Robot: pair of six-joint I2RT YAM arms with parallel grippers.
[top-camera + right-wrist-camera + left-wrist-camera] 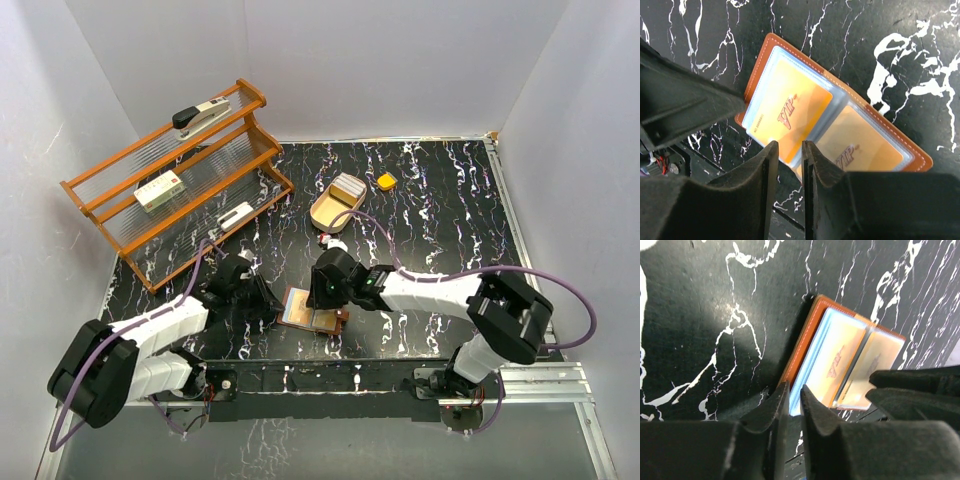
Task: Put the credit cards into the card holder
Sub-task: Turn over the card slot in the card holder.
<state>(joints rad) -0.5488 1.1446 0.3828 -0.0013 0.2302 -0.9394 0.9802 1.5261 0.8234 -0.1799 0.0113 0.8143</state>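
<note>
left hand: my fingers are drawn to a thin slit at the near left edge of the card holder. A pale sleeve edge shows in the slit, but I cannot tell whether I clamp it or only touch it.
right hand: my fingers are almost together, tips at the holder's near edge by a card's corner. I cannot tell if they pinch anything.
card holder: it lies open and flat between both hands, close to the front edge of the tabletop, its stitched brown rim showing around the clear sleeves.
credit cards: two orange VIP cards, one in each half, under the sleeves.
room: dark marbled tabletop stretches behind and right of the holder.
oval wooden tray: well beyond the holder, with a yellow block near its right.
wooden rack: far left, by the wall, with a stapler on top.
</note>
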